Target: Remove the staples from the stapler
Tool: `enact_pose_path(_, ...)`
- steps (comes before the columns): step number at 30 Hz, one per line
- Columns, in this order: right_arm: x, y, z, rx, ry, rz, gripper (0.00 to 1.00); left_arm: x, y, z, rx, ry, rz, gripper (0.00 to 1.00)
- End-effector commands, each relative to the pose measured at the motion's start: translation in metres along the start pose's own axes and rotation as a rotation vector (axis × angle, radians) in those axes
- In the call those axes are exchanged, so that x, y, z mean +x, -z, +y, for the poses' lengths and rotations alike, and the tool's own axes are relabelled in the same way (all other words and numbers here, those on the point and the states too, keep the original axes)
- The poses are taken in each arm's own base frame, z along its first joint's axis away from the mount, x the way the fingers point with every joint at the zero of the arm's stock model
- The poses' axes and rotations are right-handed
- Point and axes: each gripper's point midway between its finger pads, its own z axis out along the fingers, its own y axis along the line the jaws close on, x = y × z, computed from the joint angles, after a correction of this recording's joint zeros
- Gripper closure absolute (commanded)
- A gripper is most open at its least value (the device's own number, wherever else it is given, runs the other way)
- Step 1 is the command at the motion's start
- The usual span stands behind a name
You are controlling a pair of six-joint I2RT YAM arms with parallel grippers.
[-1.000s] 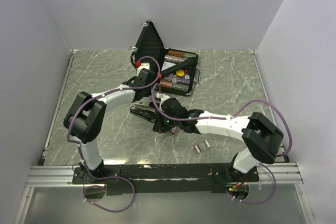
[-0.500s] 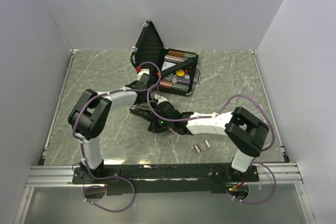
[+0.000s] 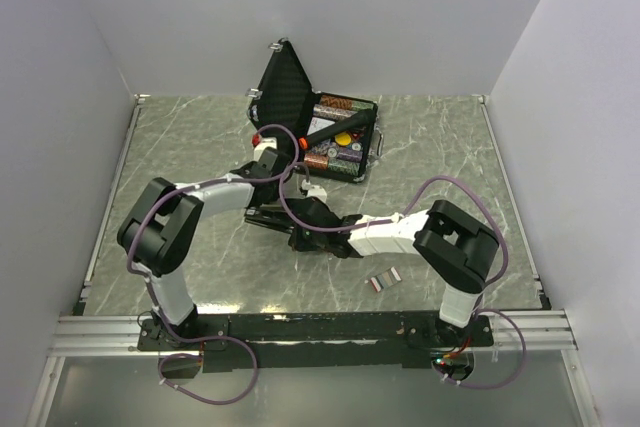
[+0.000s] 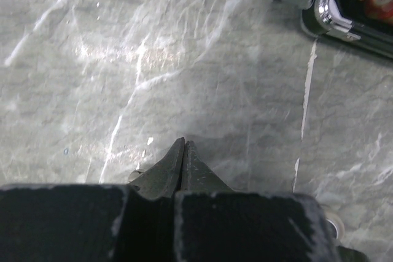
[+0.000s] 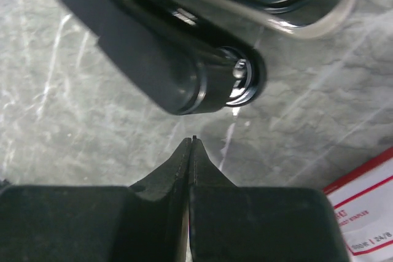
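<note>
The black stapler lies on the marble table left of centre. In the right wrist view its round end with a silver inner part lies just beyond my fingertips. My right gripper is shut and empty, its tips close to that end without touching it. My left gripper is shut and empty, just above the table behind the stapler. Two short silvery staples strips lie on the table near the front, apart from both grippers.
An open black foam-lined case with small items stands at the back centre; its chrome corner shows in the left wrist view. A small white and red box lies beside the right gripper. White walls enclose the table.
My right gripper has dropped toward the table and turned a little. My left wrist has dropped a little toward the table. The stapler has turned a little; the staple strips have not moved.
</note>
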Motion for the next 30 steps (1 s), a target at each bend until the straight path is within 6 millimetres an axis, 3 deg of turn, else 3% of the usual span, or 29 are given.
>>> enact_pose_path(1, -0.018, -0.002, 0.006, 0.018, -0.030, -0.070, 1.00, 0.015, 0.015, 0.003, 0.013, 0.029, 0.030, 0.99)
enact_pose_path(14, -0.029, -0.007, -0.002, 0.073, -0.025, -0.104, 1.00, 0.062, 0.030, 0.012, 0.017, 0.019, 0.123, 0.99)
enact_pose_path(24, -0.054, -0.011, -0.019, 0.112, 0.020, -0.120, 1.00, 0.079, 0.052, 0.019, 0.060, 0.047, 0.154, 0.99)
enact_pose_path(30, -0.070, -0.014, -0.019, 0.118, 0.058, -0.130, 1.00, 0.089, 0.055, 0.023, 0.065, 0.052, 0.177, 0.99)
